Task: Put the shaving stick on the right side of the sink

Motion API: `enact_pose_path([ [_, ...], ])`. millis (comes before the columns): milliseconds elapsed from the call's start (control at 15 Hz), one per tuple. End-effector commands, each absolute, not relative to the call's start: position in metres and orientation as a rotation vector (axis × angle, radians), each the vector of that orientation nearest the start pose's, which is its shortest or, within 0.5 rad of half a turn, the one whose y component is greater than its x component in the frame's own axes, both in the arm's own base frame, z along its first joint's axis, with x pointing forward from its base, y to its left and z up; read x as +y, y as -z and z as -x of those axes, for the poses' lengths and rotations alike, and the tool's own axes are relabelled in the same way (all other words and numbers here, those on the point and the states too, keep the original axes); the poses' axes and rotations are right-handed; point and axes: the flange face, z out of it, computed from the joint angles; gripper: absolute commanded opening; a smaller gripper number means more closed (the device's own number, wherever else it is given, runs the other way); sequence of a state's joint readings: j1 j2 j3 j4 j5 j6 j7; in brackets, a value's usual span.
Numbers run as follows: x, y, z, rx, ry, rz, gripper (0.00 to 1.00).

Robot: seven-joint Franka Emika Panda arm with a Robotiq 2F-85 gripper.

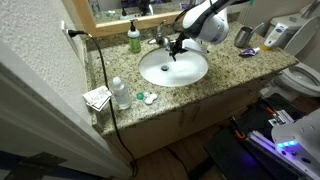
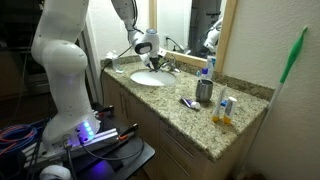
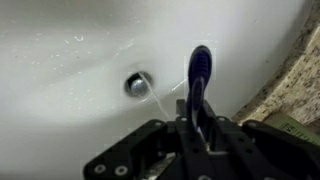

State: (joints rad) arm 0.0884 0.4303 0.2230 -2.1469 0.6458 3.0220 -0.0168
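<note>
Black gripper [image 3: 198, 124], jaws pinching slim blue-white razor [image 3: 200, 68] above white oval sink [image 3: 70, 60]; keep grip firm, clear rim, set on speckled granite surface [image 3: 292, 92] on the sink's right.

Worktop: speckled beige granite [image 1: 235, 68], recorded in both exterior views.
Wall: a white textured surface [image 1: 30, 70] is seen in an exterior view beyond the worktop's left-hand edge.
Socket: a wall socket [image 1: 70, 30] is fitted at the back corner of that edge, and a black cable [image 1: 103, 90] is hung from it past the edge.
Mirror: a wood-framed mirror [image 2: 190, 25] is mounted along the back edge.
Cabinet: light brown doors [image 1: 185, 118] are fitted under the front edge.
Floor: a brown floor [image 1: 185, 155] is partly seen.
Toilet: a white toilet [image 1: 300, 78] is placed beyond the right-hand edge.
Light: even indoor lighting is noted, and its source cannot be told.
</note>
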Motion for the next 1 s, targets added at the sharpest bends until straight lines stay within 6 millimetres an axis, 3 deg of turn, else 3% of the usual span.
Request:
enact_pose_path([
  [0, 0.1364, -0.2406, -0.5809, 0.462, 0.501, 2.702, 0.15],
  [67, 0.1366, -0.2411, -0.5809, 0.462, 0.502, 2.702, 0.04],
  [600, 0.1313, -0.2436, -0.5867, 0.504, 0.617, 2.689, 0.04],
  [667, 0.1285, -0.2465, -0.5851, 0.489, 0.596, 2.697, 0.15],
  [800, 0.1293, -0.2467, -0.5849, 0.487, 0.598, 2.697, 0.15],
  [867, 0.1304, -0.2450, -0.5849, 0.484, 0.590, 2.699, 0.04],
  [933, 0.1314, -0.2443, -0.5851, 0.482, 0.587, 2.697, 0.04],
])
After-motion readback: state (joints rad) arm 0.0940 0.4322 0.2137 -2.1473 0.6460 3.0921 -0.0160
